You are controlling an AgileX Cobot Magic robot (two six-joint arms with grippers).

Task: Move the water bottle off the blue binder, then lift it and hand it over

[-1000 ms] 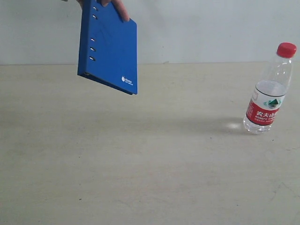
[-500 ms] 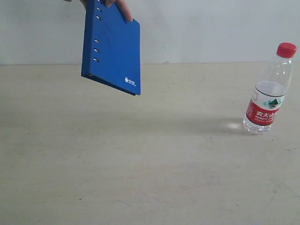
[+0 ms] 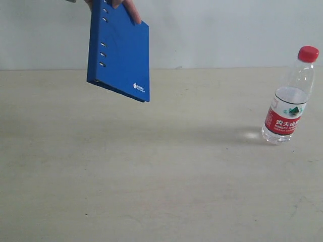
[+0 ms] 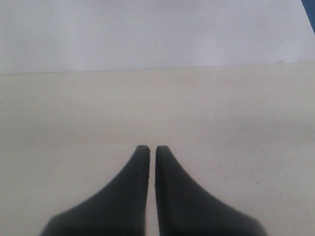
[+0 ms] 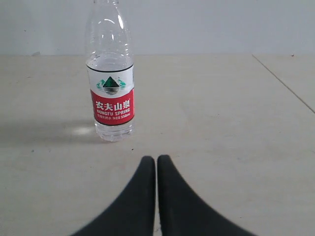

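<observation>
A small clear plastic water bottle (image 3: 288, 101) stands upright on the pale beige table (image 3: 151, 176), at the right side of the exterior view, and it touches nothing else. It has a red cap (image 3: 308, 53) and a red-and-white label (image 3: 284, 117) with a green mark and white characters; the water reaches to about the top of this label. The flat, rectangular blue binder (image 3: 120, 53) is not on the table: it hangs in the air at the upper left of the same view, tilted, well apart from the water bottle, and a person's fingers (image 3: 132, 12) grip its upper edge. Small holes (image 3: 102, 54) run along its spine edge, and a small white logo (image 3: 140, 86) sits near its lower corner. Behind the table there is a plain light wall (image 3: 227, 30). In the left wrist view the left hand (image 4: 148, 148) has its two dark fingers almost together, with only a thin slit between them, and it holds nothing; it faces the table and the wall. In the right wrist view the right hand (image 5: 156, 158) is closed in the same way, also with nothing in it, and the water bottle (image 5: 110, 88) stands near in front of its fingertips, a little to one side, not touching them.
</observation>
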